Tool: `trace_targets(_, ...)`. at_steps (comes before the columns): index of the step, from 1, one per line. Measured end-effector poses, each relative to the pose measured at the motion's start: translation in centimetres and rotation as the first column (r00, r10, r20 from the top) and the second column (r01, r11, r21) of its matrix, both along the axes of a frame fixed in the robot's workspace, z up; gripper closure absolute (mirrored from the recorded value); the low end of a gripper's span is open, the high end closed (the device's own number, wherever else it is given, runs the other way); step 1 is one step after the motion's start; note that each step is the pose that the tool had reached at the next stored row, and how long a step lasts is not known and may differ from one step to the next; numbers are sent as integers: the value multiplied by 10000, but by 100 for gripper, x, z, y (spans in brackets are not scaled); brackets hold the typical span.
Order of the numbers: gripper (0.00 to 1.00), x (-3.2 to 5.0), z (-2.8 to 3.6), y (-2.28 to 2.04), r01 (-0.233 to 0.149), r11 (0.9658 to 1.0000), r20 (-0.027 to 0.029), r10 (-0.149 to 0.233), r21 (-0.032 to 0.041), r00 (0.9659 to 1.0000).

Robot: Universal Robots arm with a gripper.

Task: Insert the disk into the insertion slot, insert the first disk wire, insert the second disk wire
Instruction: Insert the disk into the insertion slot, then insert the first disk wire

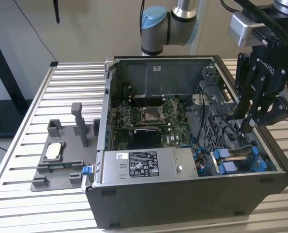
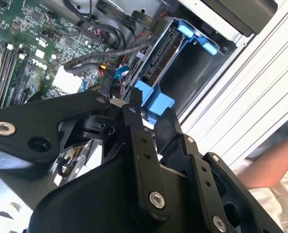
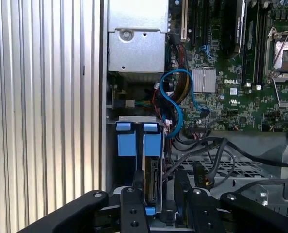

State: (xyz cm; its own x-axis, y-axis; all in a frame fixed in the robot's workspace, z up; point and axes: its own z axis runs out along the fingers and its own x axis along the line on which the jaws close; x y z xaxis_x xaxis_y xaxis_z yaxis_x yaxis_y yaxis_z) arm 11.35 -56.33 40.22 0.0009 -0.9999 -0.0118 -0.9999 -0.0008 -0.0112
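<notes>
Exterior view, from its left to its right:
- Table (image 1: 37, 208) is slatted. A grey fixture (image 1: 61, 167) sits on it at the left with a chip (image 1: 53, 151) lying on top.
- Case (image 1: 183, 204) is in the middle, open side up. PSU (image 1: 178, 162) runs along its near wall and the board (image 1: 149, 116) lies behind that.
- Gripper (image 1: 246, 128) hangs above the case at its right end, just above the near right corner.
- Disk (image 1: 238, 158) is in that corner, seated in the slot (image 1: 263, 155). Its blue carrier ends show at both sides.

Wrist views:
- Disk (image 3: 154, 182) stands on edge in the slot (image 2: 202, 77), blue tabs at its far end.
- Fingers (image 3: 134, 204) are apart and above the disk's near end. Neither one sits against it.
- In the second wrist view the fingers (image 2: 134, 116) are above the carrier's blue near end. Neither one touches it.
- Blue wire (image 3: 175, 71) loops loose between PSU and board, beside the slot. I can't tell where its ends go.
- Black cables run across the case floor near the fingers.
- A person's arm (image 2: 260, 172) shows past the table edge in the second wrist view.
</notes>
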Motion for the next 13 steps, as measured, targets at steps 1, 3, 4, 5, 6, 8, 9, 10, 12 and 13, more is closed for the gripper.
trace_targets(1, 61, 0, -2, 16, 1, 10000, 0, -1, -1, 10000)
trace_targets(3, 61, 0, -7, 49, 1, 10000, 0, -1, -1, 10000)
trace_targets(4, 61, 0, -10, 67, 2, 10000, 0, -2, 0, 10000)
trace_targets(5, 61, 0, -13, 82, 2, 10000, 0, -2, 0, 10000)
trace_targets(6, 61, 0, -16, 97, 2, 10000, 0, -2, -1, 10000)
trace_targets(8, 61, 0, -23, 119, 2, 10000, 0, -2, 0, 10000)
trace_targets(9, 61, 0, -26, 127, 2, 10000, 0, -2, -1, 10000)
trace_targets(10, 61, 0, -30, 134, 2, 10000, 0, -2, -1, 10000)
trace_targets(12, 61, 0, -41, 145, 2, 10000, 0, -2, 0, 10000)
trace_targets(13, 61, 0, -47, 152, 2, 10000, 0, -2, 1, 10000)
